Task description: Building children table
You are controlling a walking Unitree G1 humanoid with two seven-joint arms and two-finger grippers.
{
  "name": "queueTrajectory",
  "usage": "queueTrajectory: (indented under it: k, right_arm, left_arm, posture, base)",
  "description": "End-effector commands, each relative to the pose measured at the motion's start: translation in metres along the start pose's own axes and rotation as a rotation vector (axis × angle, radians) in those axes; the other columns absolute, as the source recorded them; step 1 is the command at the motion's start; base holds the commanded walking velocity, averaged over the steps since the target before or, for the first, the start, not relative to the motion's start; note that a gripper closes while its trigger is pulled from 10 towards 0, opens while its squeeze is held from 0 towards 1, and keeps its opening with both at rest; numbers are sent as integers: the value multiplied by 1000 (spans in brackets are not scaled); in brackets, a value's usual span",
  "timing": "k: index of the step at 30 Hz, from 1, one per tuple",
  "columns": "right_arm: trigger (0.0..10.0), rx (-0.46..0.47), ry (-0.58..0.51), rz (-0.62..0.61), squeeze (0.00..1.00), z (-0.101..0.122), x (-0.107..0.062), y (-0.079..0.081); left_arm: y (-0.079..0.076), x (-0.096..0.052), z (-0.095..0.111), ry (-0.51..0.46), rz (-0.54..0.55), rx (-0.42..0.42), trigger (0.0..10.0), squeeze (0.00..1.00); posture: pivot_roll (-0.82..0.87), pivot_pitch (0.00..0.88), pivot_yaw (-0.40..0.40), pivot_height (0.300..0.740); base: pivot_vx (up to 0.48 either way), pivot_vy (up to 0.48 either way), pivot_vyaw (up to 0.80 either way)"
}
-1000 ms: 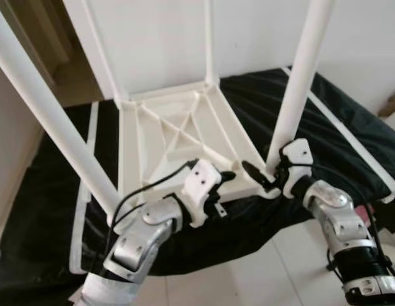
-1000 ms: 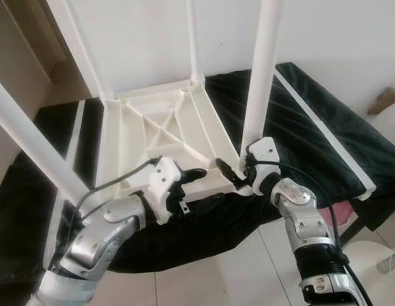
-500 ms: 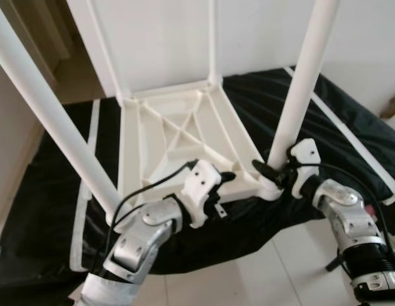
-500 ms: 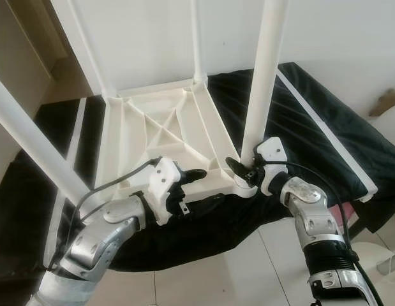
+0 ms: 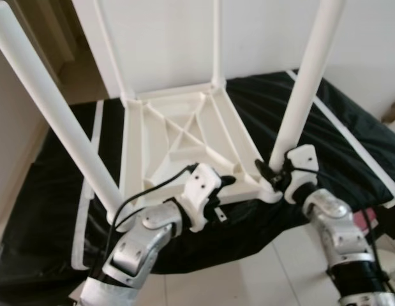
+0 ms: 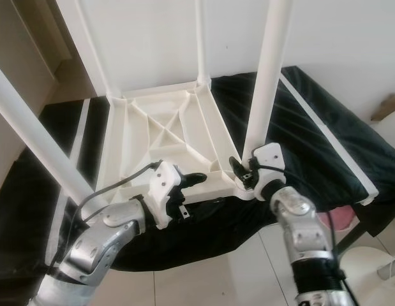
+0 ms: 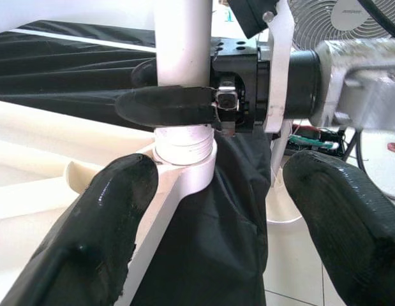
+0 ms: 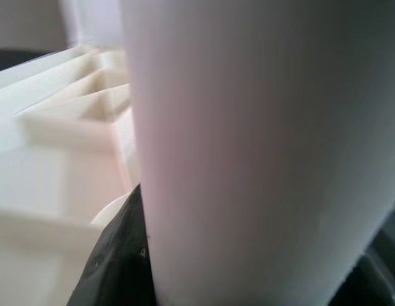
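Note:
A white children's table (image 5: 184,137) lies upside down on a black cloth, its legs pointing up. My right gripper (image 5: 268,173) is shut on the near right leg (image 5: 305,83), just above its screw socket (image 7: 184,143). In the left wrist view one of its black fingers (image 7: 165,105) wraps across that leg (image 7: 184,44). In the right wrist view the leg (image 8: 248,146) stands close against a finger (image 8: 117,261). My left gripper (image 5: 226,185) is open at the table's front edge, a little left of that corner, holding nothing. The near left leg (image 5: 57,121) leans outward.
The black cloth (image 5: 350,127) covers a low surface, with white strips (image 5: 89,191) along its sides. Tiled floor (image 5: 248,280) lies in front of it. A white wall stands behind the two far legs (image 5: 216,38). A fan (image 7: 350,19) stands off to the right.
My right gripper has stayed around the leg's base and turned a little there. The left gripper has stayed in place. The camera has shifted slightly.

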State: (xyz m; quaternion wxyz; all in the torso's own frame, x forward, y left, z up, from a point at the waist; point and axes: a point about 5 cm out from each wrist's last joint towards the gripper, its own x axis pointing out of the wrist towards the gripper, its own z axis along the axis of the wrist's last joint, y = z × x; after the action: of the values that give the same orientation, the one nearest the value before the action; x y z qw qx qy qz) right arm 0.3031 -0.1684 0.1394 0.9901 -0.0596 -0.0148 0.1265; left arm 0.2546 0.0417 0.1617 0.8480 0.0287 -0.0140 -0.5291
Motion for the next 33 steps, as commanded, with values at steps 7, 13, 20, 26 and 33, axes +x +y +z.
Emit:
queueTrajectory:
  k: [7,13,20,26,33]
  right_arm:
    - [10000,37,117,-291,0,-22,-6,7]
    - [10000,105,166,-438,0,-28,-7,32]
    - [10000,85,155,-434,0,-23,-8,38]
    - [10000,70,154,-449,0,-22,-9,37]
    - [10000,66,55,-385,1000,-10,-9,31]
  left_arm:
    - [0,0,1,8,-5,8,10000,0]
    - [0,1,1,5,-5,8,10000,0]
    - [2,0,1,10,-10,12,10000,0]
    - [2,0,1,12,-15,14,10000,0]
    - [4,-1,1,15,-7,22,10000,0]
  posture:
    - [-52,0,66,740]
    - [-55,0,73,740]
    - [-59,0,74,740]
    - [-53,0,78,740]
    - [-44,0,73,740]
  base:
    - [0,0,0]
    - [0,0,0]
    - [0,0,0]
    - [0,0,0]
    - [0,0,0]
